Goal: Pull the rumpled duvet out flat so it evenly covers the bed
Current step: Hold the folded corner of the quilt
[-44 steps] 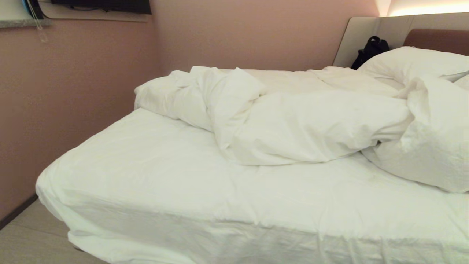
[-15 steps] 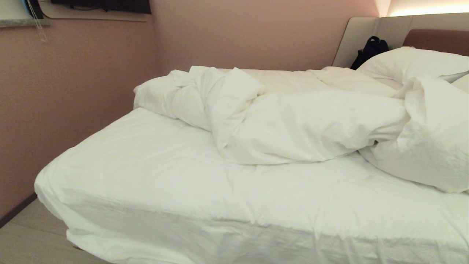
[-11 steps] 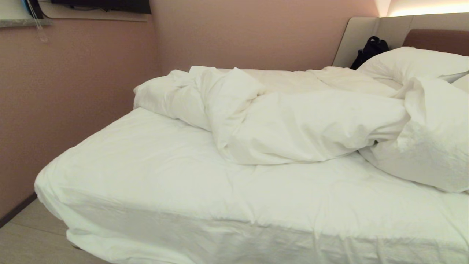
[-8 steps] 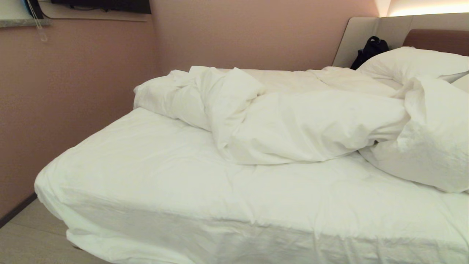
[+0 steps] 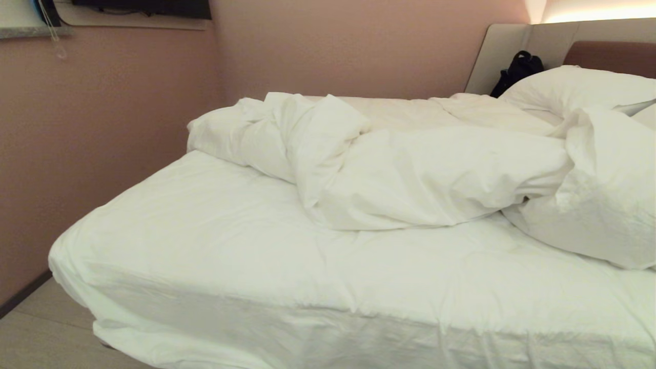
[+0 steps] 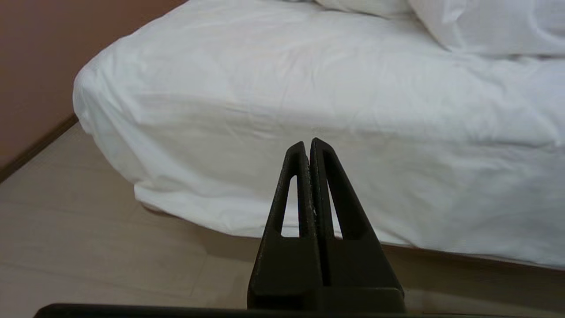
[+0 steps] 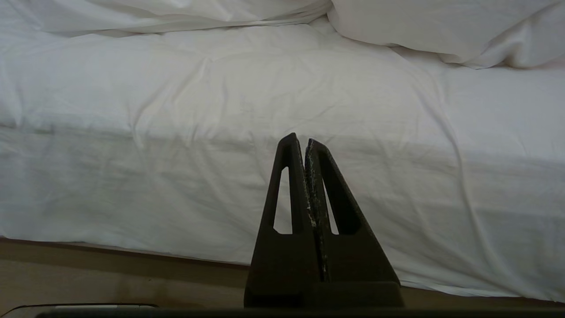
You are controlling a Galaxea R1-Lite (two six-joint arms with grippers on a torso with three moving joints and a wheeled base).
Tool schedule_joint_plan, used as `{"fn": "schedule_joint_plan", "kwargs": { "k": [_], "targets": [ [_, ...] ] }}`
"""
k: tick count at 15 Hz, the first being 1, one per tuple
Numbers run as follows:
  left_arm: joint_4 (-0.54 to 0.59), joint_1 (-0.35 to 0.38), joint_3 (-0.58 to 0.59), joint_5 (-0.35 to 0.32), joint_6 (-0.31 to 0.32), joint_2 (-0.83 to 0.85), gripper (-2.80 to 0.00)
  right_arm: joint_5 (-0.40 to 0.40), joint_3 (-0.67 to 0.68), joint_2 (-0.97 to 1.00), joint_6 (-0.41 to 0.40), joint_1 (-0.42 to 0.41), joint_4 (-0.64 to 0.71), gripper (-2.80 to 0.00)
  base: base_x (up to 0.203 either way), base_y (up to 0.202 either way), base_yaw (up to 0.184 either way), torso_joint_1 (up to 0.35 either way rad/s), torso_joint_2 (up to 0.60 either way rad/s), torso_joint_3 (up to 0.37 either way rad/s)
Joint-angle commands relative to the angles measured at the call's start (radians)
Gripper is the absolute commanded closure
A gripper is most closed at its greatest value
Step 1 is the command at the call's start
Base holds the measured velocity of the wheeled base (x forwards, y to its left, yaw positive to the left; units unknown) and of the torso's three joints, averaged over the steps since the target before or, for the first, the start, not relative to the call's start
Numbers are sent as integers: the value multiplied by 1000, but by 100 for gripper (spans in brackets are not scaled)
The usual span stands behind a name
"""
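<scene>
- The bed [image 5: 215, 266] fills most of the head view, its near side running along the lower edge of the frame. I judge the job barely begun: much of the mattress shows only the thin sheet [image 5: 205, 230].
- The duvet [image 5: 420, 174] lies bunched in a long heap across the middle and right of the head view, one folded lump toward the upper centre, another mass at the right edge below the pillow [image 5: 574, 87].
- My step is the approach. I think the best hold is on the heap's near hem, low and at a fold, so I drag it flat rather than lift a loose layer.
- I should pinch duvet only; catching the sheet beneath would pull it loose.
- The left gripper [image 6: 307, 145] sits in the lower middle of its wrist view, jaws pressed together, empty, pointing at the bed's side near its corner.
- The right gripper [image 7: 300, 141] is likewise closed and empty, facing the mattress side. Both need to open before reaching.
- A black bag [image 5: 517, 69] rests by the headboard at upper right, well apart from my path.
</scene>
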Motion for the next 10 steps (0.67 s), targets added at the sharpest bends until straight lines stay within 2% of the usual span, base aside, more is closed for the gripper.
{"fn": "schedule_joint_plan", "kwargs": {
  "k": [1,4,10],
  "targets": [
    [-5,0,-41,-17,-3,75,0,0,0,0,0,0,0,0,0,0,0,0,0,0],
    [-42,0,-87,-59,-39,245,0,1,0,0,-1,0,0,0,0,0,0,0,0,0],
    [-341,-3,-183,-110,-216,853,0,1,0,0,0,0,0,0,0,0,0,0,0,0]
  ]
}}
